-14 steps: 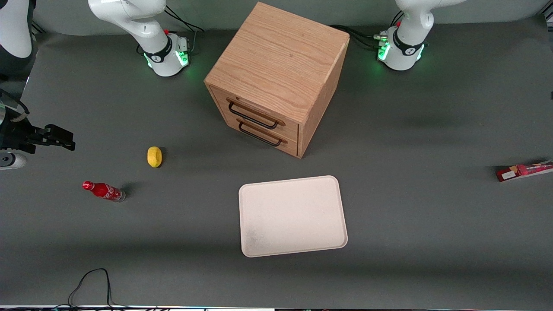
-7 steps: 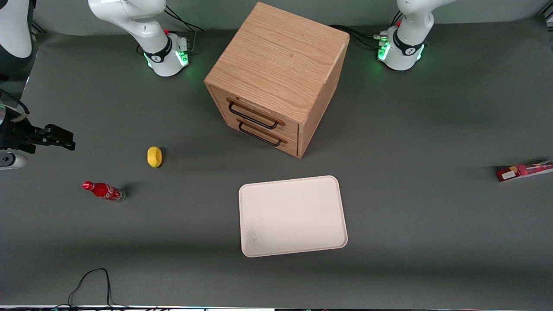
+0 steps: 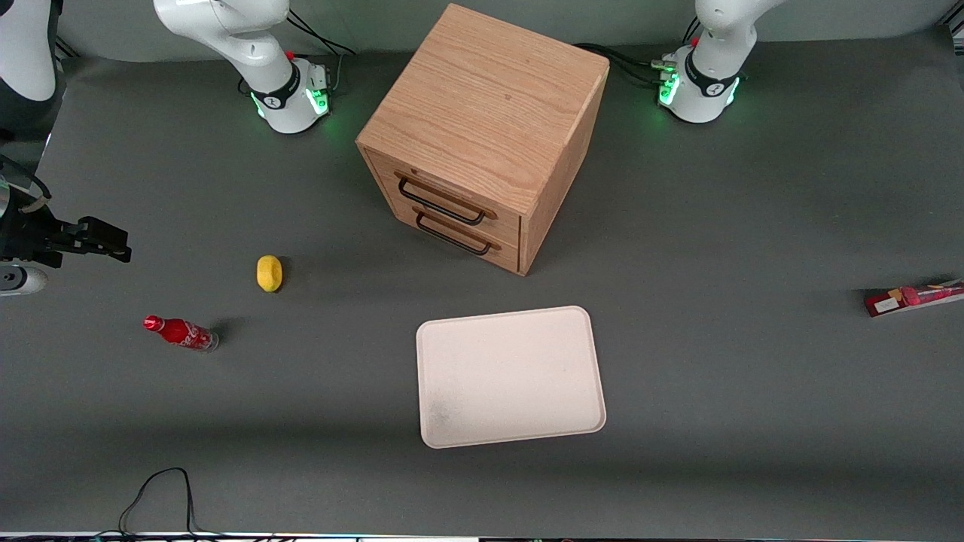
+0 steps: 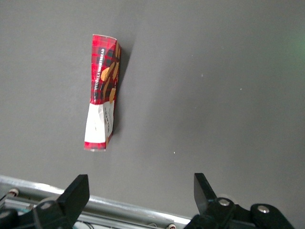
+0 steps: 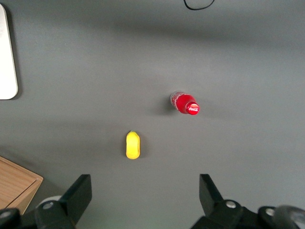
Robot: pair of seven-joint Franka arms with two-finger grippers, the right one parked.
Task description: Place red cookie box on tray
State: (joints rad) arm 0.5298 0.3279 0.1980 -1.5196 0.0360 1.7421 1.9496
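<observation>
While gripper [image 4: 138, 198] gapes, red cookie box [image 4: 103, 92] lies apart.

A matt grey table cover [image 3: 753, 376] is seen beneath a printed cardboard red cookie box [image 4: 103, 91], a smooth off-white tray [image 3: 510, 376] and a grained wooden cabinet [image 3: 489, 113] with 2 dark metal handles. The gripper [image 4: 140, 200], above the table, shows matt black plastic fingers.

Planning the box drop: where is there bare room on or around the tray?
The tray holds nothing. Bare table lies between it and the cabinet, and between it and the cookie box at the working arm's end. The lemon and bottle lie toward the parked arm's end. The gripper hangs open above the box.
</observation>
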